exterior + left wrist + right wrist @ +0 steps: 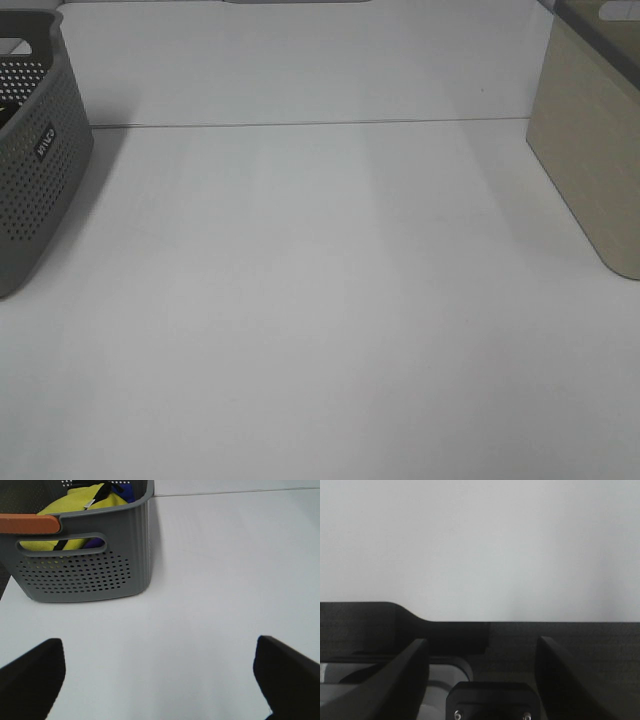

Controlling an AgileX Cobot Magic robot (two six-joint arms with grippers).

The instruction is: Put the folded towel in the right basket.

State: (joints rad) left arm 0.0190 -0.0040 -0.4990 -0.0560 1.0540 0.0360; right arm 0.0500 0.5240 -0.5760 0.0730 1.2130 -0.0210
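While left end effector [159, 643] and right end effector [482, 641] gape empty, grey basket [85, 577] holds yellow cloth [75, 506].

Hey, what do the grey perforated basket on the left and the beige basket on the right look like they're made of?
The grey perforated basket looks like matte moulded plastic: even rows of holes, rounded corner, cut-out handle. The beige basket has a smooth, matte, solid wall under a grey rim; probably plastic too, but its look leaves that open.
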